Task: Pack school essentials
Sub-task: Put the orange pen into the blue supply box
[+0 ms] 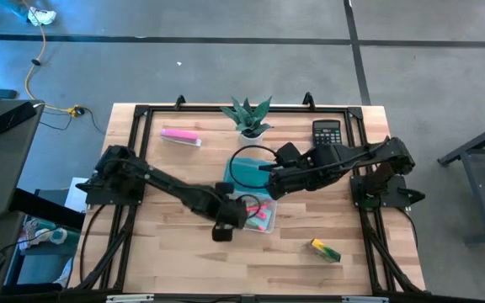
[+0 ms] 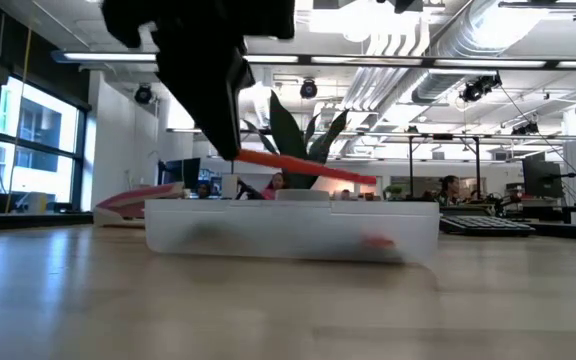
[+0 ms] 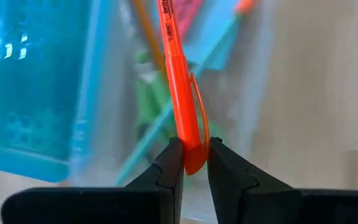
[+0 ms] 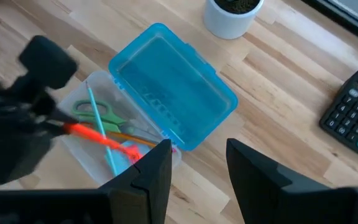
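Orange-red pen (image 3: pixel 182 118) in left tool (image 3: pixel 194 165)

You're looking at a pale, matt wood-plank table (image 4: pixel 278 93), a translucent blue plastic lid (image 4: pixel 173 84) on a frosted clear plastic case (image 2: pixel 288 230), and a glossy orange-red plastic pen (image 3: pixel 182 106).

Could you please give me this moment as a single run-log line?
left end effector: shut on orange-red pen, over pencil box | right end effector: open, empty, hovering by blue lid | scissors: in box
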Controlling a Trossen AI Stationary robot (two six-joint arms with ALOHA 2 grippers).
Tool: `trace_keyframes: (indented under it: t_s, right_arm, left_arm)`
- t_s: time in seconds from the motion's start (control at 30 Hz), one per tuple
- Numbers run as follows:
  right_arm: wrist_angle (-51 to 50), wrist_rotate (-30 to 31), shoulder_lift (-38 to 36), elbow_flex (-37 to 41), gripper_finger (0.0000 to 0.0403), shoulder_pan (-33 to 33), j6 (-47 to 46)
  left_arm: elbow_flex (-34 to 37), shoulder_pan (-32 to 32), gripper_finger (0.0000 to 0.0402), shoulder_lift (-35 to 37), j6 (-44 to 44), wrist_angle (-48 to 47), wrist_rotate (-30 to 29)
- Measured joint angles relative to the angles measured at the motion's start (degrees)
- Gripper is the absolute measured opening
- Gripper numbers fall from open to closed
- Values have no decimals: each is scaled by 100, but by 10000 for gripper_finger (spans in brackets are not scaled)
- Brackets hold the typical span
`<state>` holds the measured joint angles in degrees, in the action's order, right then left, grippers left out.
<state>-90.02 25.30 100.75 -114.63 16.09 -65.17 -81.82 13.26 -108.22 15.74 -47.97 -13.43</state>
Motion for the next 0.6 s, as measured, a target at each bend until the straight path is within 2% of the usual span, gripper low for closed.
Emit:
trace_keyframes:
  t_s: [0.37,0.6]
  right_arm:
    - [0,4,-2,0,144,223,-570]
    - [0,-46,-2,0,144,247,-658]
  left_arm:
    - [240,-718,46,0,-1213,-115,631]
    - [242,-950,49,0,-1337,-129,870]
